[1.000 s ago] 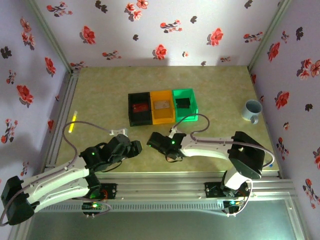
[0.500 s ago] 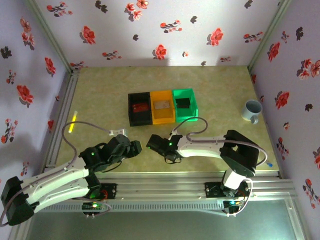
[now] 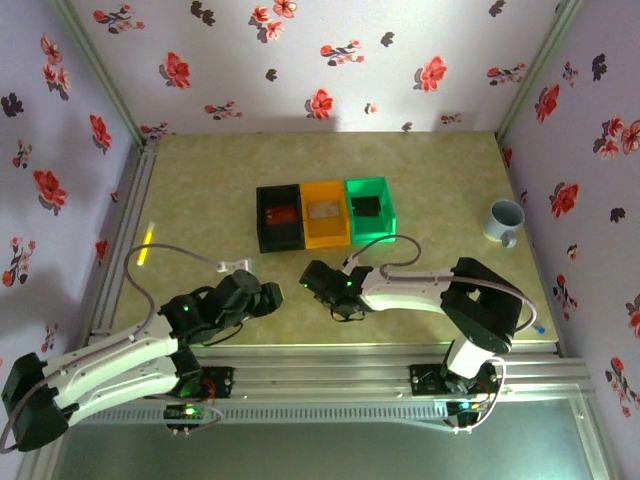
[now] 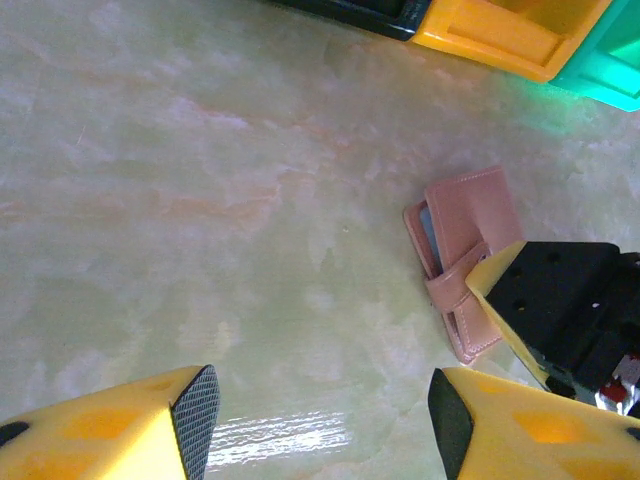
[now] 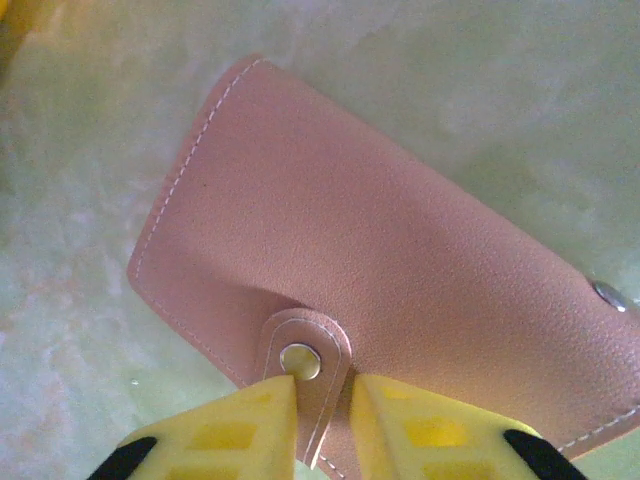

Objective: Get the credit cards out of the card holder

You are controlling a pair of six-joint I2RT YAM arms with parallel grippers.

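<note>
Judged the card holder [image 5: 400, 250] soft and light; clamped right fingers [image 5: 262, 425], seemingly, on its snap strap [image 5: 305, 362]; held left fingers [image 4: 190, 412] apart.

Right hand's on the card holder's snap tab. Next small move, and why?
Probably lift the right hand slightly to peel the snap tab open. Its fingers pinch the tab, and the card holder lies folded shut on the table, so no cards can come out. The left hand hovers open nearby and could pin the holder down.
</note>
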